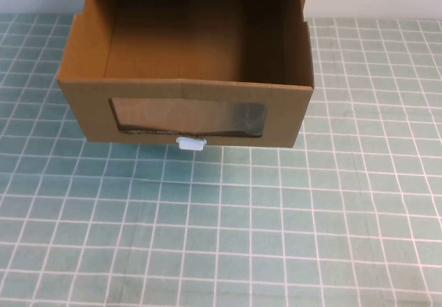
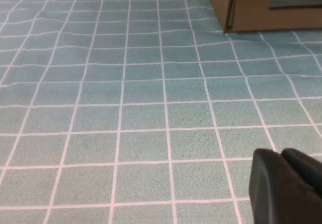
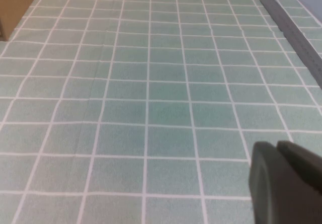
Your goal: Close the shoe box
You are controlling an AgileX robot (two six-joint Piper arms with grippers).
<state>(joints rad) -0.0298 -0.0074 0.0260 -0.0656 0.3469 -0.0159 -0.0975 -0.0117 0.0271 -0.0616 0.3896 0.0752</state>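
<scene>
Clearly the shoe box (image 1: 186, 79) stands at the far middle of the green-checked bench (image 1: 276, 238), its drawer pulled out with the clear window (image 1: 188, 119) and white pull tab (image 1: 190, 143) on the front panel. The left gripper (image 2: 287, 186) hovers low over bare cloth, the box's corner (image 2: 251, 7) well ahead of its jaws. The right gripper (image 3: 284, 181) likewise has a sliver of the box (image 3: 15, 2) far ahead; whether either pair of jaws is open or holding anything, I cannot tell.
</scene>
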